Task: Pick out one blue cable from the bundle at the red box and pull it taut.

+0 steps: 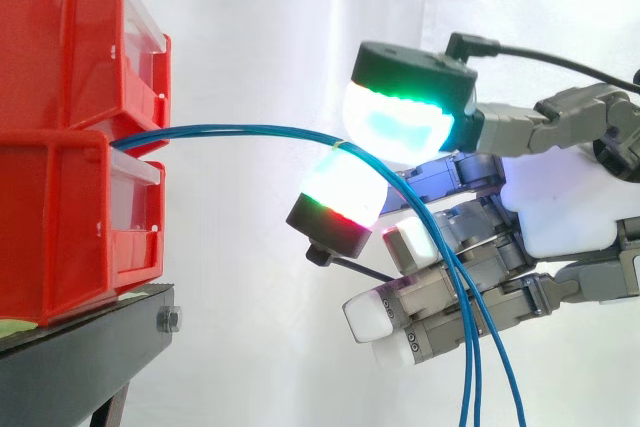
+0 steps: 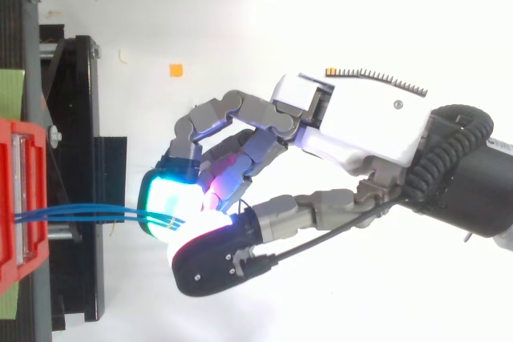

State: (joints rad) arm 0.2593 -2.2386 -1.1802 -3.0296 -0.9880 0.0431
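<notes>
Side view: two bins are stacked at left, upper red bin on lower red bin, both on the black stand, with the white curtain behind. The blue cables come out of the gap between the two bins as several thin strands side by side. They arch gently to the right, then drop steeply past the hand and run off the bottom edge. The arc has a visible bow, so they are slack, not taut.

The hand enters from the right, well apart from the bins. Two glowing pads close toward each other on the cables at the top of the arc. The upper pad is green and cyan-white; the lower pad is white with a green and red rim. The strands pass right between them in a pinch grip. Cannot tell how many strands are clamped and how many just run alongside. The other fingers sit lower, half curled, with white tips, and the hanging strands cross in front of them.

Top view: the hand comes from the right. The blue cables run nearly straight from the bin front at the left edge, across the stand, to the cyan pad, where they pass over it and disappear under the black-backed thumb. The black-backed thumb closes against that pad. A small orange square sits on the white surface, apart from everything.
</notes>
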